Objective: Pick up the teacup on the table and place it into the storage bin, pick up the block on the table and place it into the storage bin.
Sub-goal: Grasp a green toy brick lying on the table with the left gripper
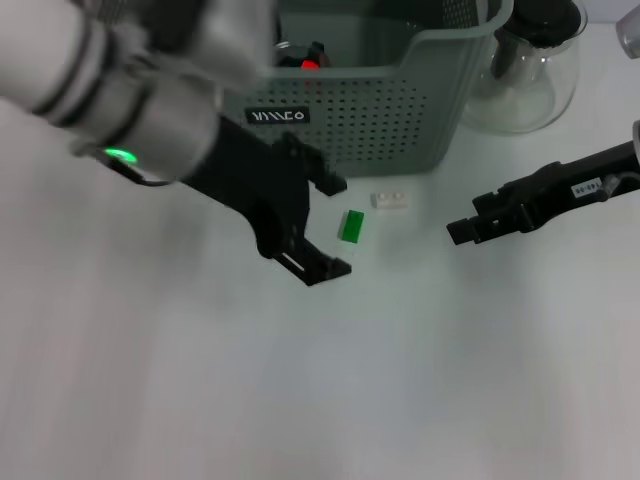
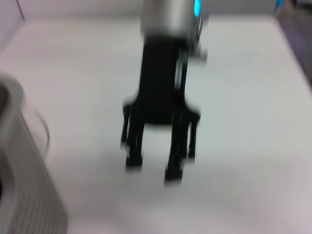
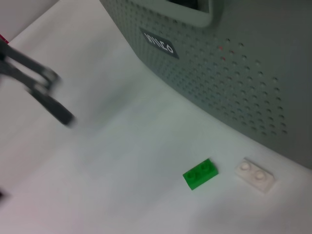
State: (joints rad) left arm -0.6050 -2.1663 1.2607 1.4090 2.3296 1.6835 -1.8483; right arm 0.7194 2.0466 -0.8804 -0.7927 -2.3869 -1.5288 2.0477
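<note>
A small green block lies on the white table in front of the storage bin, with a white block beside it. My left gripper is open just left of the green block, one finger on either side of its line, holding nothing. Its fingers show blurred in the right wrist view. My right gripper hovers open to the right of the blocks. Inside the bin a clear rounded thing with a red spot shows; I cannot tell if it is the teacup.
A clear glass teapot with a black lid stands right of the bin at the back. The bin's corner appears in the left wrist view. White tabletop stretches toward the front.
</note>
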